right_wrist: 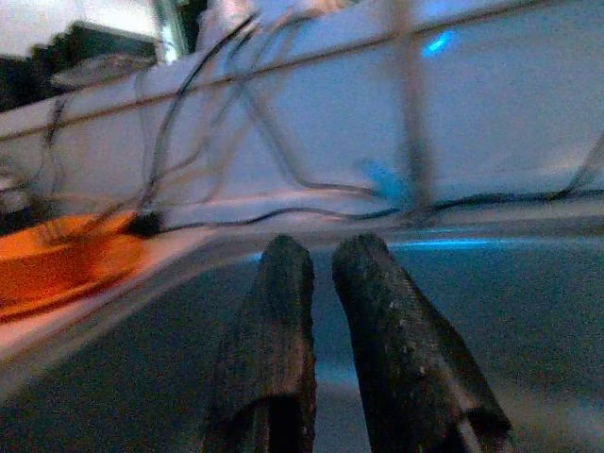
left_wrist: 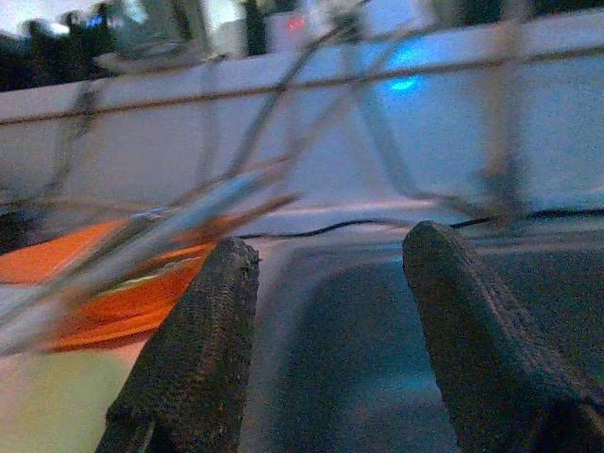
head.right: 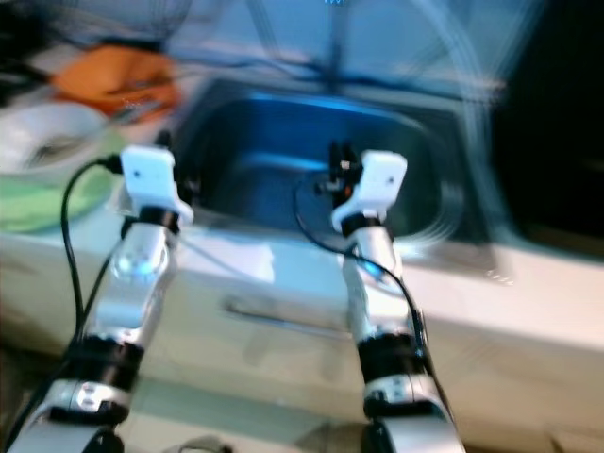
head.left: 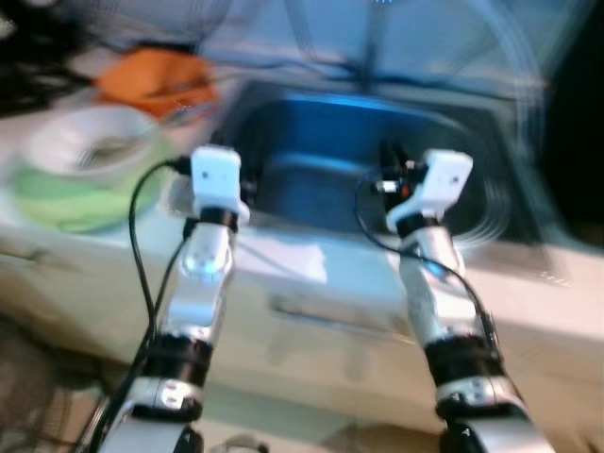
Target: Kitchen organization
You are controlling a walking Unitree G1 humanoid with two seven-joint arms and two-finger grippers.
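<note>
Positioned at sink (head.left: 321, 170) near edge, apparently for reaching in: left gripper (left_wrist: 326, 283) spread wide, empty; right gripper (right_wrist: 326, 283) nearly closed, empty. Heavily blurred.

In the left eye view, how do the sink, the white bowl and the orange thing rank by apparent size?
1. Sink, clearly largest.
2. White bowl.
3. Orange thing. It sits farther back and the picture is blurred, so the last two are uncertain.

2 silver metallic arms with black joint bands near the elbows. Each wrist carries a white box-shaped camera housing. A black cable loops beside each forearm. The left gripper (left_wrist: 326, 283) and right gripper (right_wrist: 326, 264) each have 2 long black, rough-textured fingers.
</note>
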